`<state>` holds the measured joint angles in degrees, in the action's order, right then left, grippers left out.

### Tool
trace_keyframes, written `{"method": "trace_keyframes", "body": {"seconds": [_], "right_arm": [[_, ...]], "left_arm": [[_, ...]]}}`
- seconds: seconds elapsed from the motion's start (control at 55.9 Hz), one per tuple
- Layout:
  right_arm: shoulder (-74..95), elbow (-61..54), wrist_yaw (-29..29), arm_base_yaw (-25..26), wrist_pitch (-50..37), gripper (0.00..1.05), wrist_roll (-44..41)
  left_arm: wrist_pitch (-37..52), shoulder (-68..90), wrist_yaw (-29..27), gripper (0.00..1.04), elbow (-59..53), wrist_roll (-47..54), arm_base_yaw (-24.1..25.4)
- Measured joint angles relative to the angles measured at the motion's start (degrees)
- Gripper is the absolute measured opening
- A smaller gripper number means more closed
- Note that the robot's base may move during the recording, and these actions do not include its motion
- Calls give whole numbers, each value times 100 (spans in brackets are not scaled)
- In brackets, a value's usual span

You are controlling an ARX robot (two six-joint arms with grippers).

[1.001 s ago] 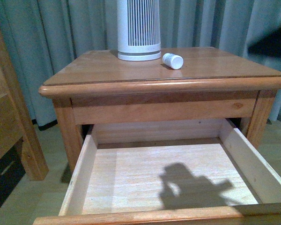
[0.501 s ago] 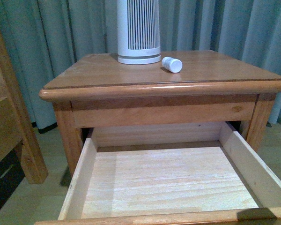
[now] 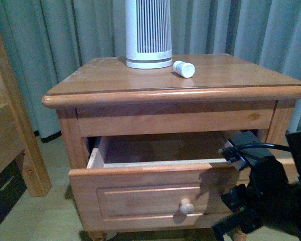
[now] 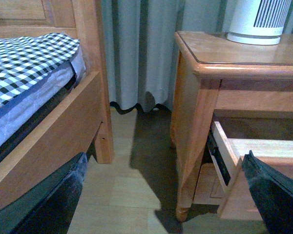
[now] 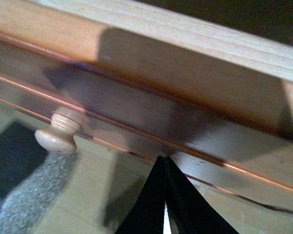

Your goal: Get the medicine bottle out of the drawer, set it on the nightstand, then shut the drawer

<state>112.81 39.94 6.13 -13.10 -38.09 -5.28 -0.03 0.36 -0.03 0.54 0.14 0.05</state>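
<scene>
The medicine bottle (image 3: 184,69) lies on its side on the nightstand (image 3: 226,75) top, next to the white appliance. The drawer (image 3: 140,193) stands partly open, and its panel front and round knob (image 3: 186,206) show. My right gripper (image 5: 162,158) is shut and empty, with its tip at the drawer front (image 5: 195,122), beside the knob (image 5: 58,134). The right arm (image 3: 266,201) shows at the lower right of the front view. My left gripper (image 4: 166,195) is open and empty, raised in front of the gap between the bed and the nightstand. The drawer's corner (image 4: 254,151) lies near one of its fingers (image 4: 273,195).
A tall white slatted appliance (image 3: 148,32) stands at the back of the nightstand top. Grey-green curtains (image 3: 65,40) hang behind. A wooden bed frame (image 3: 10,125) stands at the left, with a checked cover (image 4: 24,53) and a thick post (image 4: 90,73).
The drawer has slid most of the way in, and its front and knob have come into view. My right arm has come into the front view at the lower right.
</scene>
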Motion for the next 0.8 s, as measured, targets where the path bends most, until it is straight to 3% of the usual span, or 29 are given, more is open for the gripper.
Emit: {"method": "trace_keyframes", "body": {"seconds": [0.376, 0.644, 0.805], "right_arm": [[1161, 2046, -225, 358, 651, 3, -345], [1056, 1974, -66, 306, 511, 3, -223], [-11, 1419, 157, 197, 487, 3, 280]], "left_arm": [[0, 0, 0, 98, 0, 0, 0], [0, 0, 0, 98, 0, 0, 0], [0, 0, 0, 98, 0, 0, 0]]}}
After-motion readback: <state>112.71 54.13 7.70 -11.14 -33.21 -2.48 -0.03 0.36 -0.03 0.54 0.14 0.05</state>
